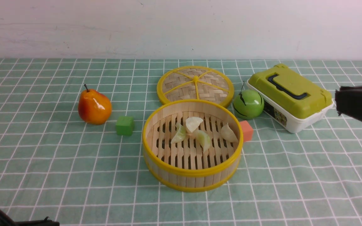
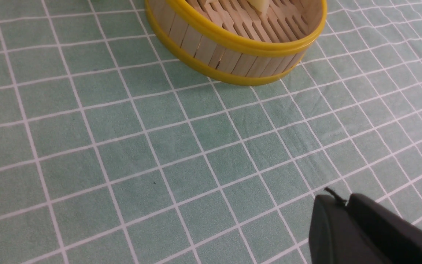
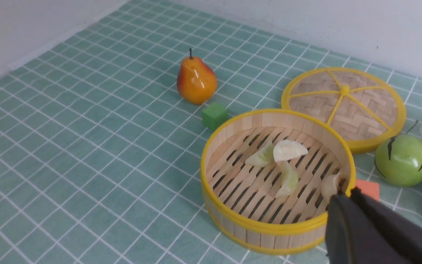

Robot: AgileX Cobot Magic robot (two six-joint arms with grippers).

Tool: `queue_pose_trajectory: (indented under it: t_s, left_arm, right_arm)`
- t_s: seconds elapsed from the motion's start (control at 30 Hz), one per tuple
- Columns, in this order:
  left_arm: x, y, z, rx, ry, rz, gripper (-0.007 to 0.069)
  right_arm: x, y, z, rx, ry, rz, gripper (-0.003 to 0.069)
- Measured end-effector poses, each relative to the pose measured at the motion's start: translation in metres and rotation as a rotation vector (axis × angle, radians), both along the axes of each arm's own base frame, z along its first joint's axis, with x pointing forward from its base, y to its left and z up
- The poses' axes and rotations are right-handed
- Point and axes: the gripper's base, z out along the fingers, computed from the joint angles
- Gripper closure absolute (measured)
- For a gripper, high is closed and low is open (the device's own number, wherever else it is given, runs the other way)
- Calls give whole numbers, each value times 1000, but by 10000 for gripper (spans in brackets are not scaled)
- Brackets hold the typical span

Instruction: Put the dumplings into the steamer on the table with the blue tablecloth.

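The steamer (image 1: 190,171) stands mid-table on the blue tablecloth (image 1: 42,157). Several dumplings lie on its slatted floor: one cream (image 1: 193,124), two pale green (image 1: 179,135) (image 1: 203,138), and one by the right wall (image 1: 228,133). The right wrist view shows them too, the cream dumpling (image 3: 289,150) among them. My right gripper (image 1: 339,100) hangs shut and empty at the right edge, away from the steamer; its tips (image 3: 344,194) overlap the steamer rim (image 3: 266,227) only in its own wrist view. My left gripper (image 2: 337,200) is shut and empty above bare cloth, with the steamer wall (image 2: 240,42) beyond it.
A woven yellow-rimmed lid (image 1: 195,84) lies flat behind the steamer. A pear (image 1: 94,106) and a green cube (image 1: 124,125) sit to its left. A green apple (image 1: 248,104), an orange cube (image 1: 247,130) and a green-lidded box (image 1: 291,94) sit to its right.
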Motion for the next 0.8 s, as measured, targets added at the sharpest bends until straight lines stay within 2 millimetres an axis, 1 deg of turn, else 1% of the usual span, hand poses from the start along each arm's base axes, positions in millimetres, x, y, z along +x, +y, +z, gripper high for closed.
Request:
queue_pose_trajectory:
  t_s: [0.13, 0.2, 0.23, 0.27, 0.4, 0.43, 0.47, 0.53, 0.57, 0.67, 0.73, 0.8]
  left_arm:
    - [0, 0, 0, 0, 0, 0, 575]
    - [0, 0, 0, 0, 0, 0, 570]
    - [0, 0, 0, 0, 0, 0, 568]
    - [0, 0, 0, 0, 0, 0, 568]
    - [0, 0, 0, -1, 1, 0, 566]
    - [0, 0, 0, -1, 1, 0, 566]
    - [0, 0, 0, -1, 1, 0, 566]
    - [0, 0, 0, -1, 1, 0, 565]
    - [0, 0, 0, -1, 1, 0, 565]
    - [0, 0, 0, -1, 1, 0, 559]
    - [0, 0, 0, -1, 1, 0, 555]
    - [0, 0, 0, -1, 1, 0, 554]
  right_arm:
    - [-12, -14, -40, 40, -98, -64, 680]
    - [-21, -27, -73, 67, -144, -138, 680]
    - [-24, -32, -82, 73, -155, -163, 680]
    - [-30, -40, -96, 79, -175, -208, 680]
    - [-49, -65, -142, 8, -251, -396, 680]
    - [-52, -69, -147, -2, -268, -432, 680]
    - [-56, -74, -159, -29, -275, -482, 680]
    - [-61, -78, -171, -37, -282, -547, 680]
    - [-63, -80, -180, -36, -265, -575, 680]
    - [-67, -82, -199, -25, -223, -617, 680]
    - [-68, -83, -209, -38, -180, -620, 680]
    - [-69, -83, -212, -46, -149, -620, 680]
